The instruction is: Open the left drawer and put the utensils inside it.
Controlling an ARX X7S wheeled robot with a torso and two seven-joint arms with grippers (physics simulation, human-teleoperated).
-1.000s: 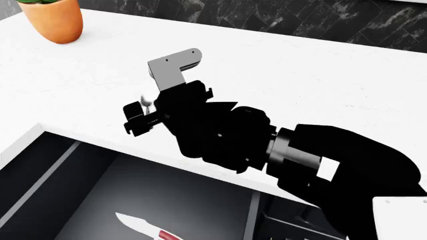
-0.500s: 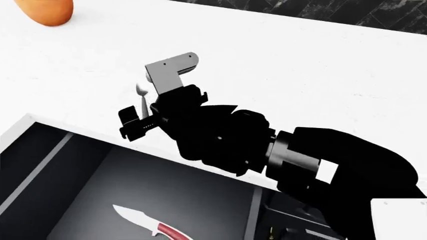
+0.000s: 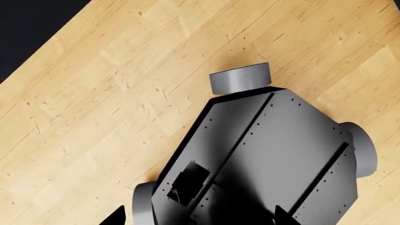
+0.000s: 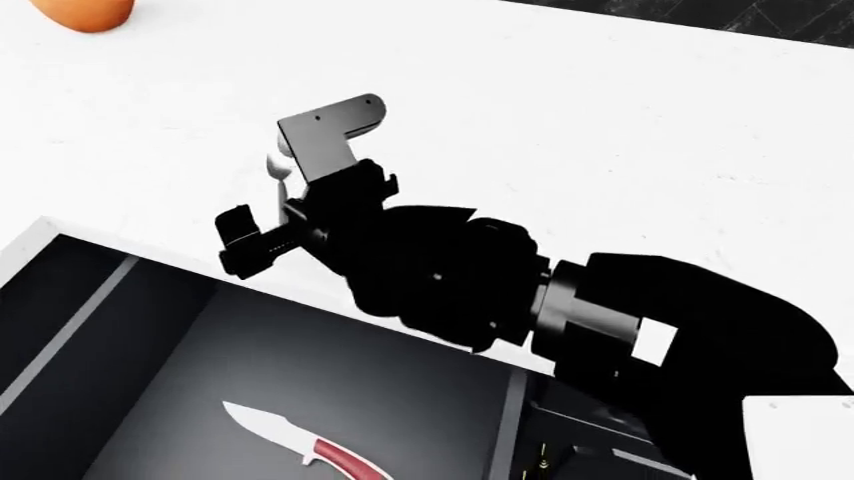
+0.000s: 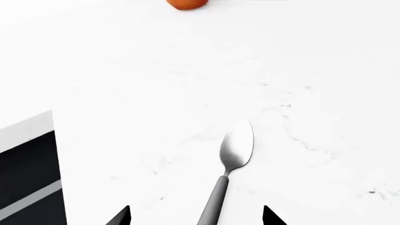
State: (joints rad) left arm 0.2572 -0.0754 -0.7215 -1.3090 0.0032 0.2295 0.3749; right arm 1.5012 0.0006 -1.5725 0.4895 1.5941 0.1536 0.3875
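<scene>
On the left, the left drawer [image 4: 200,390] is standing pulled open below the white table [image 4: 601,130], its dark grey inside showing. The knife [image 4: 314,448] is already lying in it, pale blade pointing away from the red-pink handle, so one of the two utensils is in place. Compared with a second ago the drawer and knife are sitting slightly differently in the head view and the orange pot [image 4: 83,12] is sliding up out of the corner, which suggests the head itself is tilting rather than the things moving.

Further right, the right hand [image 4: 260,240] is shifting leftward and a little toward the drawer's edge, with the spoon [image 4: 278,175] still lying on the table. In the head view the silver bowl is poking up above the fingers; a second ago it was already visible there. In the right wrist view the spoon [image 5: 228,176] is running between the two dark fingertips [image 5: 119,216], handle in the gap. The hand appears to be open around the spoon's handle, not yet gripping it.

The left hand is not in view; its camera is looking down at the robot's base [image 3: 262,159] and the wooden floor [image 3: 112,93].

The spoon is on the table just beside the drawer's rim, so the remaining steps are likely gripping it, lifting it, carrying it over the opening and letting go.
</scene>
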